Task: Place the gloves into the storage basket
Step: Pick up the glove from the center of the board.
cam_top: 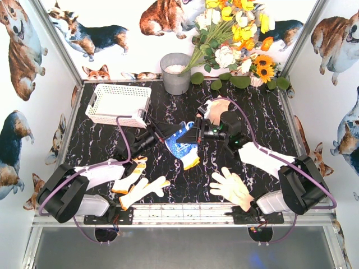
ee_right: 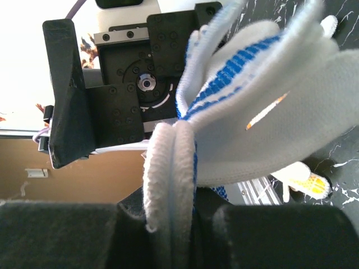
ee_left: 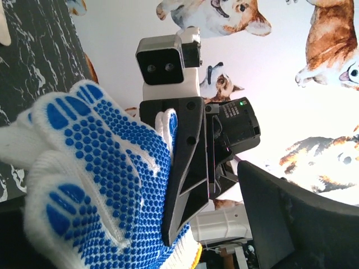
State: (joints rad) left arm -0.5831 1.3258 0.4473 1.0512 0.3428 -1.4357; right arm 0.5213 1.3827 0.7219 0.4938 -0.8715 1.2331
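A blue-dotted white glove (cam_top: 182,144) hangs over the middle of the table, and my right gripper (cam_top: 196,132) is shut on its folded edge (ee_right: 171,168). My left gripper (cam_top: 164,135) faces it from the left, open, with its jaws standing on either side of the glove (ee_left: 95,168) and apart from it. On the table lie an orange-cuffed glove (cam_top: 130,174) and a pale yellow glove (cam_top: 144,189) at the front left, and a cream glove (cam_top: 231,188) at the front right. A peach glove (cam_top: 215,108) shows behind the right arm. The white storage basket (cam_top: 118,103) stands at the back left.
A grey metal bucket (cam_top: 175,73) stands at the back centre with a bunch of flowers (cam_top: 235,39) beside it. The black marble table (cam_top: 263,112) is walled in on three sides by panels.
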